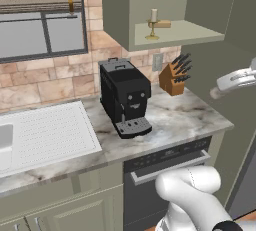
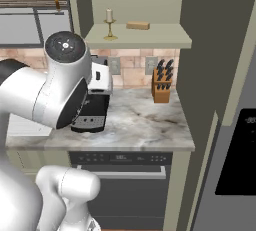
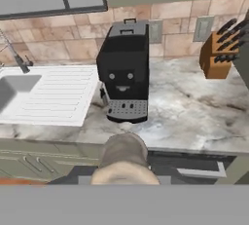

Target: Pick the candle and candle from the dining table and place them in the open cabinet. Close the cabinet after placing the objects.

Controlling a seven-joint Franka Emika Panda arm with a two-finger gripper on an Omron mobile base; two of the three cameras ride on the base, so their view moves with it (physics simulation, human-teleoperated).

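Observation:
The open cabinet (image 1: 190, 34) hangs above the counter, its door (image 2: 210, 40) swung out to the right. On its shelf (image 2: 150, 37) stands the cream candle on a gold stemmed holder (image 1: 153, 22) (image 2: 109, 22), left of a small wooden block (image 1: 162, 24). My gripper (image 1: 222, 89) hovers at the right, below the shelf and above the counter's right end. It is shut on the stubby pale-grey candle (image 1: 216, 93), which sits low and central in the hand view (image 3: 124, 153) and hides the fingertips. The dining table is out of view.
A black coffee machine (image 1: 125, 97) stands mid-counter and a knife block (image 1: 172, 77) against the wall to its right. The white sink and drainboard (image 1: 40, 135) lie left. A dishwasher front (image 1: 167, 165) is below the counter, and a dark appliance (image 2: 237, 150) at far right.

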